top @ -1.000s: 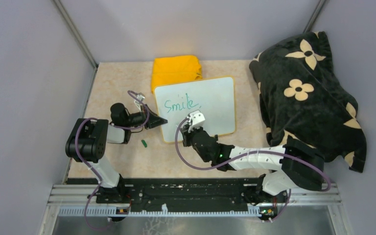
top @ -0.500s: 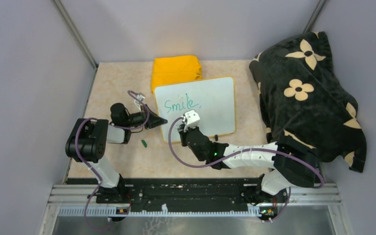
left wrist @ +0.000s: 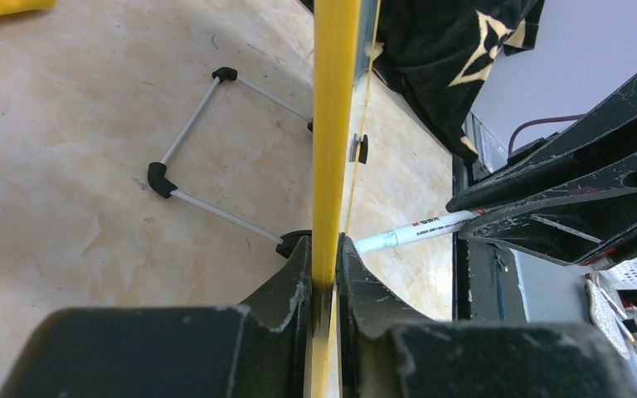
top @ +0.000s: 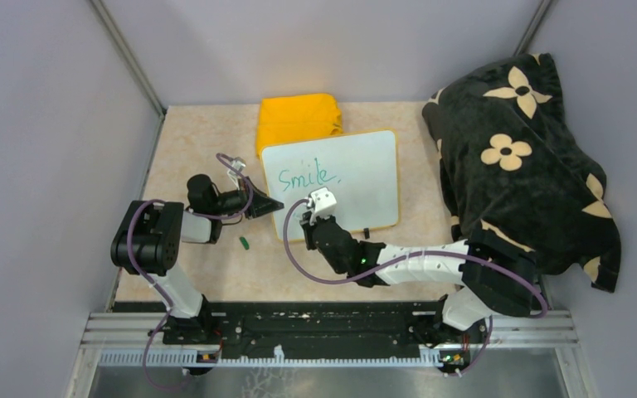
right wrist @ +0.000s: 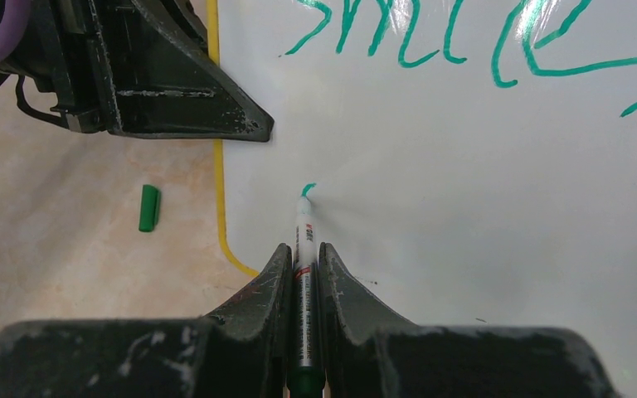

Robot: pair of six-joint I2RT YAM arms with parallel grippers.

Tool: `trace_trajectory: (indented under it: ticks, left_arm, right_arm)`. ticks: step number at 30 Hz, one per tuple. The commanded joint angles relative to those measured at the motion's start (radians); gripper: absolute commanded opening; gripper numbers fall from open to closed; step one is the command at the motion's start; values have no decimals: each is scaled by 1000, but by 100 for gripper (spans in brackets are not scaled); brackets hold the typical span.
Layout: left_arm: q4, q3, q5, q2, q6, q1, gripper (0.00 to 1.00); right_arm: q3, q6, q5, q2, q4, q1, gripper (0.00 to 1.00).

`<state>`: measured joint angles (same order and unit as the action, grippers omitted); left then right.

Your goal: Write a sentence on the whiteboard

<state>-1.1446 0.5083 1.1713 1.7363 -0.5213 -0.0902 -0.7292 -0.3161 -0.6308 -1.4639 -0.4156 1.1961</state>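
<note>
The whiteboard (top: pixel 365 178) stands tilted on its wire stand (left wrist: pixel 191 123) just in front of a folded yellow cloth (top: pixel 299 118), and the green sentence (top: pixel 307 175) on its upper left reads only "Smile,". The left arm is folded at the elbow and reaches in from the board's left side, with the left gripper (left wrist: pixel 323 257) clamped on the yellow rim. The right arm stretches low and long from past the board's near right corner. The right gripper (right wrist: pixel 303 253) squeezes a green marker (right wrist: pixel 303 224), whose tip touches the board's lower left at a short green stroke.
</note>
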Motion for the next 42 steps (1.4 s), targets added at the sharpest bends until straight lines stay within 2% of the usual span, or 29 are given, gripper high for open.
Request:
trace_trajectory:
  ticks: [1,12,24,42]
  left_arm:
    - [64,6,-70,9,47,-8,0]
    - [66,6,-71,10,47,-8,0]
    - [68,7,-71,9,48,-9,0]
    - [72,6,-71,6,52,-13,0]
  right_arm:
    - [-20,-19,-27,1,30,7,0]
    - [27,-44,-81,44,72,7,0]
    - [47,-54,-28,42,49,7,0]
    - [-84,-45,67,-53,16,7,0]
